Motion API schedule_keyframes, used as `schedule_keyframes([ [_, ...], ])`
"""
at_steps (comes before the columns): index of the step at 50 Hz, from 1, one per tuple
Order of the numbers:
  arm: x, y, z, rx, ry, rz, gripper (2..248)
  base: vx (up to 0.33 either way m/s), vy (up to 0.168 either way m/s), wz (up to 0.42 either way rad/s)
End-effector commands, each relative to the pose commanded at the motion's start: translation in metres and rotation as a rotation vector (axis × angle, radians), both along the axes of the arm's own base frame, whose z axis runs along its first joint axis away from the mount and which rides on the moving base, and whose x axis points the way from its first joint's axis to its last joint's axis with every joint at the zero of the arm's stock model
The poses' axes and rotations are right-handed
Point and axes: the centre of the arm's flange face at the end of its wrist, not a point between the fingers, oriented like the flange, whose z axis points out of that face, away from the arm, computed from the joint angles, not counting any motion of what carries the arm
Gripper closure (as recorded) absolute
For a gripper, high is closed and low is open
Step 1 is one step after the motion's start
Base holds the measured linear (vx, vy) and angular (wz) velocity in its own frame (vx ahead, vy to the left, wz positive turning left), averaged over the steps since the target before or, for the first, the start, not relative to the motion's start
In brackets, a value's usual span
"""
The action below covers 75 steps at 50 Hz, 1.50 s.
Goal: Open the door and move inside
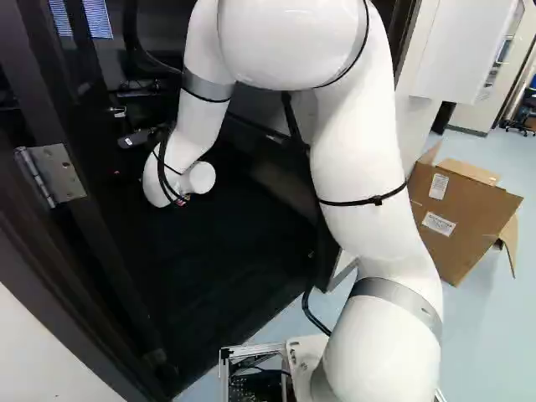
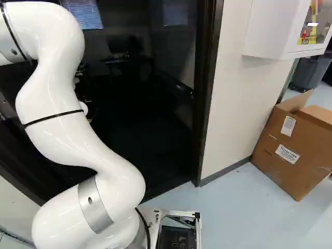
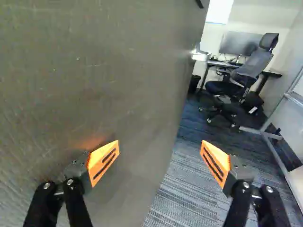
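Dark brown, the door (image 3: 94, 71) stands swung inward beside the gripper (image 3: 158, 149), its fingers spread wide and holding nothing, so press that face smoothly aside, keeping clear of the frame (image 2: 209, 93), before driving through.

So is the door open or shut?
The door is open. Past its edge, the wrist view shows carpet and an office chair on the other side.

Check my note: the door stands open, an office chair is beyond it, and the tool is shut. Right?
The tool is open, not shut: the wrist view shows its pads apart. The door stands open, with an office chair beyond it.
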Motion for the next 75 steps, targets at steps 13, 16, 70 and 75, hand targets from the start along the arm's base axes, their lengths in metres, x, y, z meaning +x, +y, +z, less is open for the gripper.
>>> schedule_keyframes([
  [13, -0.009, 0.003, 0.0, -0.009, -0.005, 0.031, 3, 0.0, 0.0, 0.0],
  [16, -0.011, 0.004, 0.001, -0.011, -0.006, 0.038, 3, 0.0, 0.0, 0.0],
  [70, -0.009, -0.001, 0.001, 0.035, 0.04, -0.079, 3, 0.0, 0.0, 0.0],
  [75, -0.008, -0.002, 0.001, 0.04, 0.045, -0.092, 3, 0.0, 0.0, 0.0],
])
